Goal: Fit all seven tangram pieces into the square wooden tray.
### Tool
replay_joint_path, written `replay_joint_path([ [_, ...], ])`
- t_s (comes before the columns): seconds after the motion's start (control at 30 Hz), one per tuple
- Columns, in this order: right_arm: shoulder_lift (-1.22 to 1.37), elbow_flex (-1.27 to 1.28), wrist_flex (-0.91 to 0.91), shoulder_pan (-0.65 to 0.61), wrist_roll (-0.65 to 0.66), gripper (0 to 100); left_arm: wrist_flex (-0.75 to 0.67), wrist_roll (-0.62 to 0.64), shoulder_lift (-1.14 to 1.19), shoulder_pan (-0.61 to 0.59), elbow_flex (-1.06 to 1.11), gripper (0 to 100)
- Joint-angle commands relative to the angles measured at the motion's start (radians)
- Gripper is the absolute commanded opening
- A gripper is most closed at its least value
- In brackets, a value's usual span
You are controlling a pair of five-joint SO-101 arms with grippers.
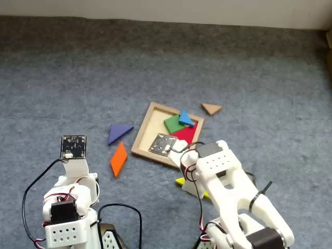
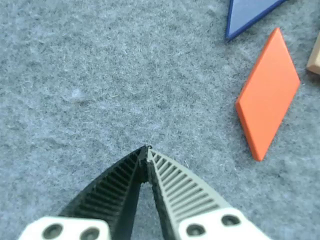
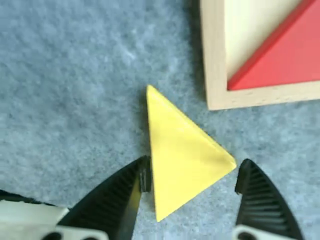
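The square wooden tray (image 1: 141, 139) holds a green piece (image 1: 173, 124), a blue triangle (image 1: 185, 119) and a red triangle (image 1: 184, 135). On the carpet just outside its near corner lies a yellow triangle (image 3: 182, 152), and my right gripper (image 3: 195, 171) stands open with a finger on either side of it. The tray's rim (image 3: 214, 60) and the red triangle (image 3: 285, 55) are just beyond it. My left gripper (image 2: 146, 151) is shut and empty over bare carpet, short of the orange parallelogram (image 2: 270, 95) and the dark blue triangle (image 2: 249, 12).
A tan triangle (image 1: 211, 108) lies on the carpet past the tray's far right corner. The right arm (image 1: 223, 171) covers most of the yellow triangle (image 1: 180, 181) from above. Grey carpet stretches open to the left and far side.
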Motion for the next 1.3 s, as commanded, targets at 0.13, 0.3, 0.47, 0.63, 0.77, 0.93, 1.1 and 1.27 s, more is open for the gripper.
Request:
replay_joint_path([
  [0.13, -0.105, -0.122, 0.027, -0.012, -0.011, 26.2, -0.002, -0.003, -0.027, -0.012, 0.019, 1],
  [0.3, -0.105, -0.117, 0.028, -0.012, -0.032, 27.1, -0.002, -0.003, -0.027, -0.012, 0.019, 1],
  [0.47, -0.073, -0.035, 0.018, -0.013, -0.115, 38.7, -0.002, -0.003, -0.027, -0.012, 0.019, 1],
  [0.63, 0.013, 0.062, -0.110, -0.013, -0.112, 40.4, -0.002, -0.003, -0.027, -0.012, 0.019, 1],
  [0.77, 0.099, 0.087, -0.177, -0.013, -0.110, 40.4, -0.002, -0.003, -0.027, -0.012, 0.019, 1],
  [0.93, 0.180, 0.087, -0.206, -0.013, -0.109, 37.3, -0.002, -0.003, -0.027, -0.012, 0.019, 1],
  [1.1, 0.189, 0.087, -0.205, -0.010, -0.109, 23.8, -0.002, -0.003, -0.027, -0.012, 0.019, 1],
  [1.27, 0.170, 0.090, -0.196, -0.007, -0.109, 19.1, -0.002, -0.003, -0.027, -0.012, 0.019, 1],
])
